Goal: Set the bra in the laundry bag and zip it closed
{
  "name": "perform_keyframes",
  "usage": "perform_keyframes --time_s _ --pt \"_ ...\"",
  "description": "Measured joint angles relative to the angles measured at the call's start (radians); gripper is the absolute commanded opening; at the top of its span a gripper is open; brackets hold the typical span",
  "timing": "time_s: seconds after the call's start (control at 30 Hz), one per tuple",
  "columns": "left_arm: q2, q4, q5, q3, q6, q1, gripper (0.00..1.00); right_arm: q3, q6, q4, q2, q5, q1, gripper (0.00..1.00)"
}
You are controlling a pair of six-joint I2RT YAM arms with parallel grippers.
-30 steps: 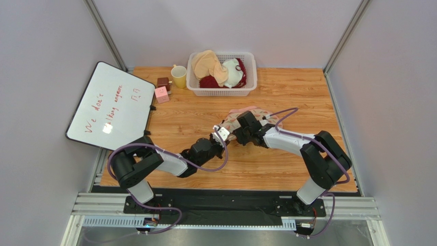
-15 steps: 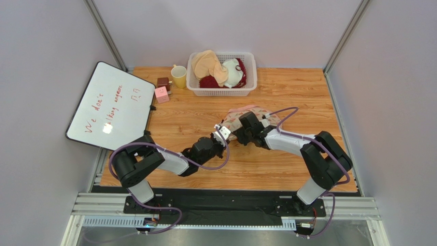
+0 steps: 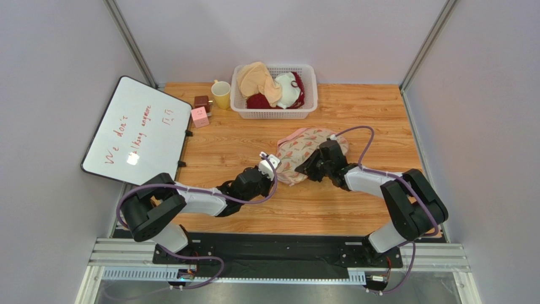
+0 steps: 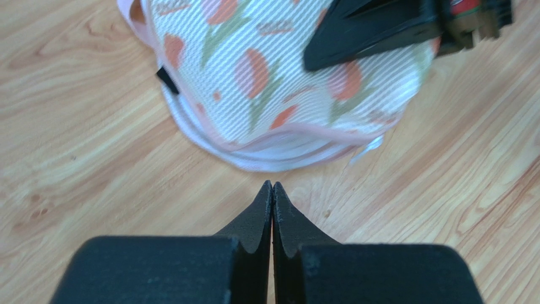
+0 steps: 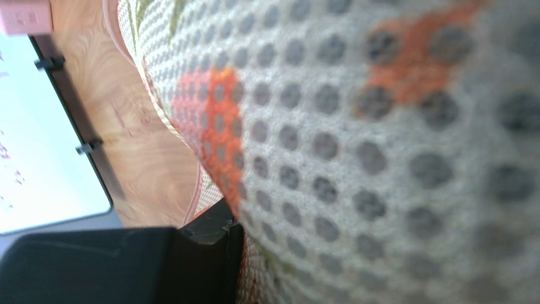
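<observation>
The laundry bag [image 3: 308, 147] is lying on the wooden table [image 3: 380, 114], a little right of the middle of the top view. Its printed side is facing up. In the left wrist view its pink edging is running along the rounded lower rim. The left gripper [image 3: 272, 164] is sitting just beside the bag's left end. Its two fingers [image 4: 257, 215] are pressing flat together with nothing between them, and their tip is pointing at the pink rim, near it but apart from it. The right gripper [image 3: 303, 170] is reaching onto the bag from the lower right of the frame. In the right wrist view the mesh cloth is filling about the right two thirds of the picture and something grey is showing through its holes. The cloth is running down against one black finger [image 5: 127, 266] at the lower left, so this pincer is nipping the bag's fabric; the other finger is hidden behind the cloth. At the top of the overhead view a white basket [image 3: 274, 114] is holding garments. A yellow mug [image 3: 221, 95] and two small cubes [image 3: 199, 117] are standing to its left. A whiteboard [image 3: 136, 130] is lying at the left edge.
</observation>
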State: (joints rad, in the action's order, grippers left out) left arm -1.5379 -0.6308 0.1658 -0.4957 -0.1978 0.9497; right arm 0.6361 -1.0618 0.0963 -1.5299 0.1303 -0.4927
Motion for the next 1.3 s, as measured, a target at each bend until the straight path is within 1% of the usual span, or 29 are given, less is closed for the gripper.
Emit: perform_keyframes --time_s 0.1,0.17,0.2,0.23,0.27,0.3,0.33,0.4,0.47,0.57,0.63,0.73,0.83,1.07,1.1,1.13,1.2,1.23,1.3 --pt "0.017 0.069 -0.022 0.000 -0.018 -0.010 0.00 -0.018 0.107 0.025 -0.002 0.105 0.055 0.00" --pt "0.021 0.105 -0.085 0.000 -0.039 -0.013 0.00 -0.024 0.171 0.029 -0.002 0.151 0.081 0.00" --pt "0.022 0.114 -0.112 0.000 -0.048 -0.012 0.02 -0.029 0.193 0.030 -0.001 0.162 0.086 0.00" --pt "0.024 0.128 -0.156 0.000 -0.062 -0.010 0.10 -0.034 0.203 0.031 0.000 0.172 0.089 0.00" --pt "0.029 0.135 -0.189 0.002 -0.072 -0.007 0.28 -0.038 0.206 0.031 0.002 0.180 0.089 0.00" --pt "0.038 0.136 -0.214 0.006 -0.083 0.000 0.35 -0.042 0.205 0.031 0.005 0.189 0.088 0.00" --pt "0.050 0.134 -0.229 0.013 -0.093 0.011 0.39 -0.043 0.194 0.025 0.006 0.195 0.089 0.00" --pt "0.073 0.132 -0.240 0.018 -0.111 0.046 0.44 -0.042 0.149 0.005 0.008 0.208 0.087 0.00" --pt "0.079 0.115 -0.231 0.017 -0.119 0.076 0.49 -0.042 0.069 -0.019 0.010 0.220 0.082 0.00" --pt "0.072 0.106 -0.216 0.016 -0.123 0.094 0.52 -0.042 -0.045 -0.062 0.034 0.202 0.051 0.00" --pt "0.060 0.095 -0.203 0.016 -0.123 0.093 0.52 -0.042 -0.103 -0.101 0.072 0.171 0.021 0.00" --pt "0.035 0.079 -0.181 0.009 -0.122 0.093 0.49 -0.034 -0.179 -0.152 0.121 0.127 -0.018 0.00" --pt "0.010 0.071 -0.156 -0.009 -0.123 0.093 0.45 -0.021 -0.232 -0.176 0.129 0.092 -0.034 0.00" --pt "-0.001 0.054 -0.098 -0.029 -0.123 0.093 0.45 -0.019 -0.321 -0.224 0.129 0.014 -0.067 0.00" --pt "-0.001 0.051 -0.091 -0.030 -0.124 0.093 0.43 -0.019 -0.329 -0.224 0.129 0.008 -0.070 0.00" --pt "-0.002 0.051 -0.083 -0.031 -0.125 0.093 0.36 -0.019 -0.337 -0.224 0.129 0.004 -0.072 0.00" --pt "-0.003 0.050 -0.062 -0.034 -0.133 0.093 0.31 -0.019 -0.354 -0.224 0.129 -0.007 -0.076 0.00" --pt "-0.005 0.050 -0.050 -0.036 -0.138 0.093 0.26 -0.019 -0.360 -0.224 0.129 -0.010 -0.079 0.00" --pt "-0.006 0.048 -0.032 -0.037 -0.145 0.093 0.24 -0.019 -0.372 -0.224 0.129 -0.024 -0.087 0.00"
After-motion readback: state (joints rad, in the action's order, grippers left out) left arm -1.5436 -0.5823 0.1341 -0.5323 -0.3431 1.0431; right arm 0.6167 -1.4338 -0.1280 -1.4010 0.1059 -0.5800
